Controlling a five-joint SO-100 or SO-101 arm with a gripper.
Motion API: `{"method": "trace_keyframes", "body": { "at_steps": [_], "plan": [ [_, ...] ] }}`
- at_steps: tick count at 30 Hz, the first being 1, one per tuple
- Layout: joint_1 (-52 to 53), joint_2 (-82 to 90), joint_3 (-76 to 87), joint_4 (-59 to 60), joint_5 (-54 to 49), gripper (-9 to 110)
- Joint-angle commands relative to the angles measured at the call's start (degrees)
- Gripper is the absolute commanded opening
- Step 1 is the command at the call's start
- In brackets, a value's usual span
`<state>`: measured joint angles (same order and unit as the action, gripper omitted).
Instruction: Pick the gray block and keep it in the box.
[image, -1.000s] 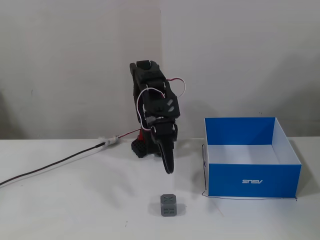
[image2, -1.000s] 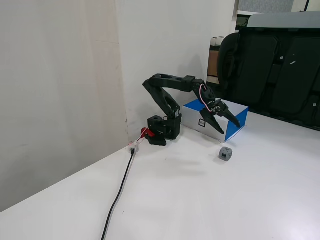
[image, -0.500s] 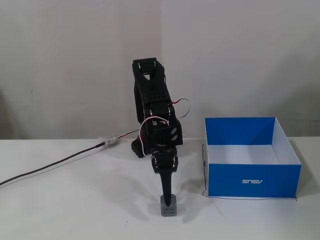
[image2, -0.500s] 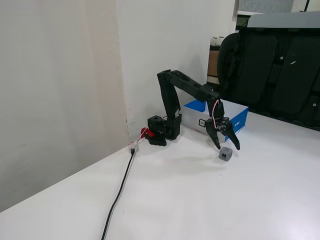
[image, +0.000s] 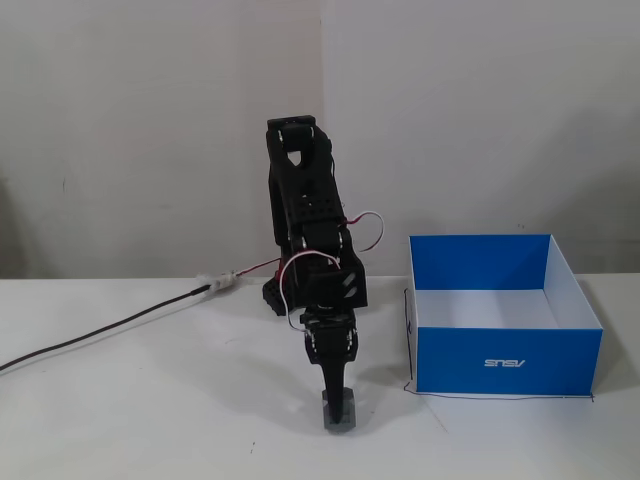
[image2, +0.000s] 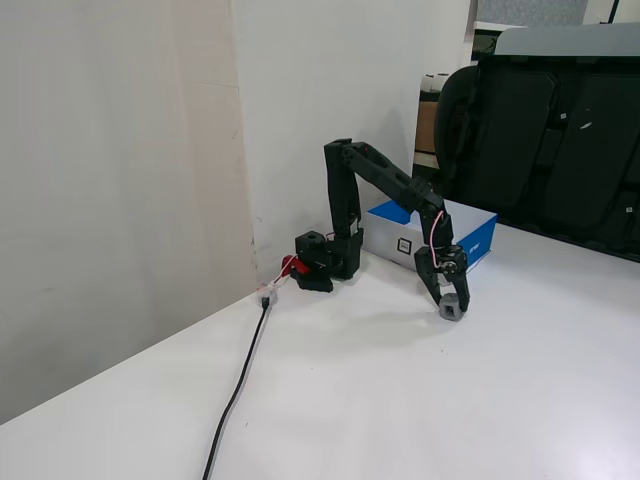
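Observation:
The gray block (image: 338, 416) sits on the white table, in front of the arm's base. My gripper (image: 338, 402) points straight down onto it, with its fingers on either side of the block and closed against it. In a fixed view from the side, the block (image2: 453, 309) shows between the fingertips of the gripper (image2: 451, 300), still touching the table. The blue box (image: 505, 362) with its white inside stands open to the right of the gripper. It is partly hidden behind the arm in the side view (image2: 478, 240).
A black cable (image: 110, 328) runs from the arm's base (image: 285, 295) to the left across the table. A wall stands close behind the arm. A dark chair (image2: 560, 130) is beyond the table's far side.

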<state>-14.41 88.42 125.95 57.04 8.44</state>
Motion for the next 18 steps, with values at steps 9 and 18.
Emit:
{"method": "trace_keyframes", "body": {
  "at_steps": [9,18],
  "plan": [
    [1.0,22.5,-10.8,15.4,-0.4,0],
    [-18.1,48.6,-9.8,20.0,-0.4,0]
  ]
}}
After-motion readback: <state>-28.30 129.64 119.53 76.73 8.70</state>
